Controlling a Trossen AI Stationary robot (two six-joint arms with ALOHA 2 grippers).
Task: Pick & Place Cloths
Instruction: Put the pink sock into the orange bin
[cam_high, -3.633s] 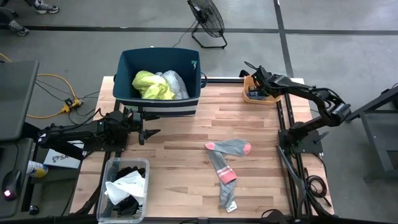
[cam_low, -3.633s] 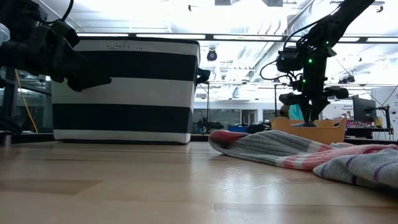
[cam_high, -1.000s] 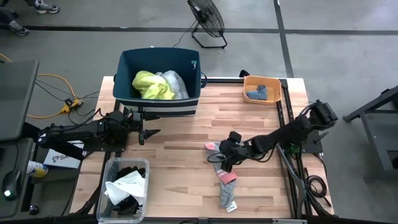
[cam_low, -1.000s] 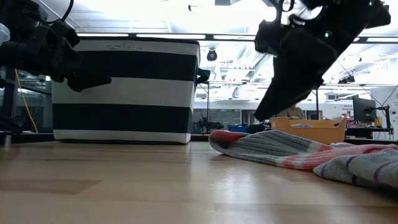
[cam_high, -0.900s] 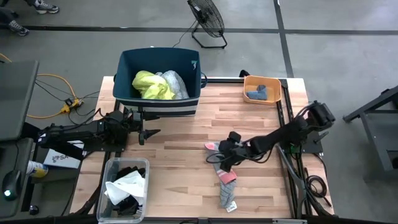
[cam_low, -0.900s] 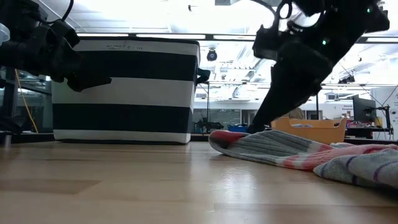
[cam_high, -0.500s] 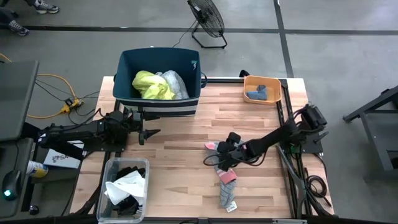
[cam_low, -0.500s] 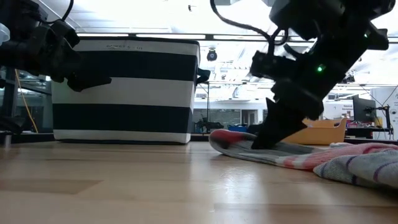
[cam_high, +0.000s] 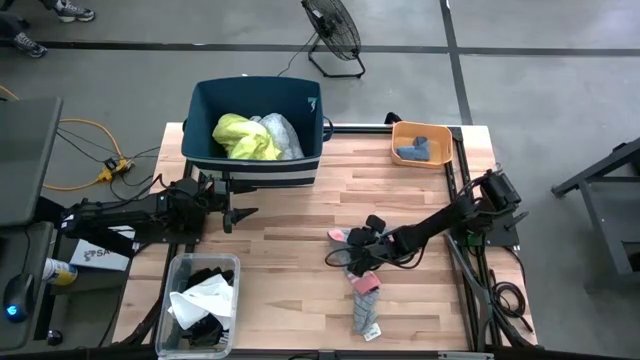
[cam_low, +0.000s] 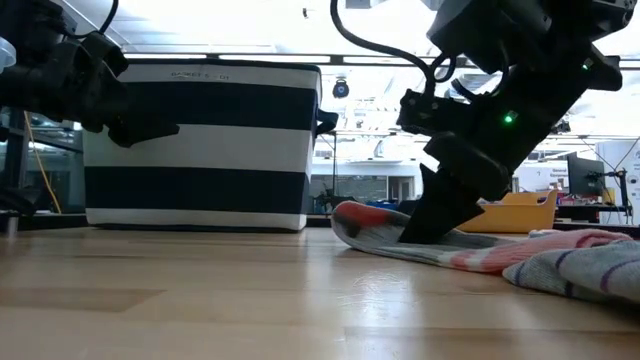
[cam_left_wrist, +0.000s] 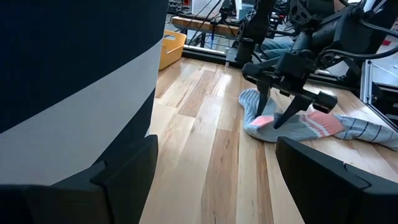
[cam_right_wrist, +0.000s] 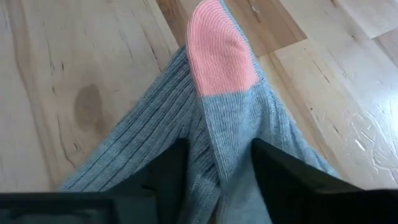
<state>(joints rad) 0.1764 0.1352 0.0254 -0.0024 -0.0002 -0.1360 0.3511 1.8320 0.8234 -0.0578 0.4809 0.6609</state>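
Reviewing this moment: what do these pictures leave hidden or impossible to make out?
- Right gripper on the grey sock: whether the fabric is truly pinched; in the right wrist view its own fingers cover the contact.
- Blue bin, high view: anything beneath the yellow garment.
- Clear box, high view: the dark pieces under the white cloth.
- Orange tray: its blue content is too small to identify.

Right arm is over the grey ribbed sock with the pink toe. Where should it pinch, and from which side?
Pinch the grey ribbed sock on the raised fold just behind its pink toe, coming down at a slant from the right. It lies flat on the wooden table, and the right gripper already straddles that ridge.
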